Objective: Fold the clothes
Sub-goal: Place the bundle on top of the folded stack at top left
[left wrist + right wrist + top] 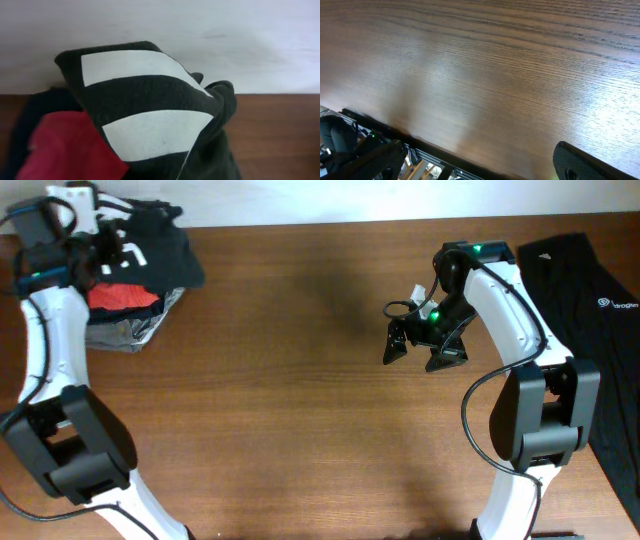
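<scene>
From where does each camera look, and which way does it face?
Overhead: above the table, facing straight down; left arm and right arm show.
Left wrist: raised, facing the striped black shirt and wall; no jaws show.
Right wrist: tilted down at the tabletop; two dark jaw tips show.
Shared: overhead and left wrist both show that shirt and the red cloth.

On my overhead feed the left arm (45,340) and right arm (505,290) look alike. Both have slim white links joined by chunky black joint housings, with the biggest blocks low near each base. A thin black cable (466,412) loops beside the right arm's lower link, and another trails along the left. Small green lights (478,250) glow on the right arm's upper joints. The right end effector (420,352) is mostly black, and its wedge-shaped fingers (580,164) are matte plastic.
</scene>
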Motion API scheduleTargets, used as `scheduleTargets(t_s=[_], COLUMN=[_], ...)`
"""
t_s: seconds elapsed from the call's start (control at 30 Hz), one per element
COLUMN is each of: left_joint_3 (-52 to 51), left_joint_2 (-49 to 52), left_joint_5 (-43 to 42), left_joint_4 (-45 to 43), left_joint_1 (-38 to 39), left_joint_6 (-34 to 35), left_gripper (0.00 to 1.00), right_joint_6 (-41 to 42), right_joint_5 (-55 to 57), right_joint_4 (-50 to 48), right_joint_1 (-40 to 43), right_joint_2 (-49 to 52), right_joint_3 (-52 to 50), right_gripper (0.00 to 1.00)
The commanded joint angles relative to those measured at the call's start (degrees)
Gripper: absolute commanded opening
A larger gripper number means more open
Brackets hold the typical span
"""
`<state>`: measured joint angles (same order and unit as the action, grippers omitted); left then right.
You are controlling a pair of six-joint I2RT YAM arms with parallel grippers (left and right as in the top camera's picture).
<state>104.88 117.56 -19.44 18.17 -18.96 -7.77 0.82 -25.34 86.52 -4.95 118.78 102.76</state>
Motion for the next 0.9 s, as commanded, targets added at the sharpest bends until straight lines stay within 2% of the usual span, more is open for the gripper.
scheduleTargets(t_s=[0.0, 0.53, 0.87], left_joint_3=[1.51, 1.73, 11.19], left_joint_2=[0.76, 8.09, 8.04], left_joint_5=[-0.02, -0.17, -0.22], left_joint_4=[-1.79, -7.69, -2.73], left_joint_1=[-2.25, -7.37, -7.37], left_joint_6=[-0.87, -0.90, -0.68], left_gripper=[0.01, 0.04, 0.04], right_joint_6=[-0.57, -0.57, -0.59], right_joint_5=[0.72, 0.72, 0.79], right_joint_4=[0.57, 1.64, 1.95], right_joint_1=[0.00, 0.00, 0.00], right_joint_2=[-1.95, -1.95, -1.95], right_joint_3=[0.74, 0.74, 0.74], right_gripper=[0.99, 0.99, 0.99])
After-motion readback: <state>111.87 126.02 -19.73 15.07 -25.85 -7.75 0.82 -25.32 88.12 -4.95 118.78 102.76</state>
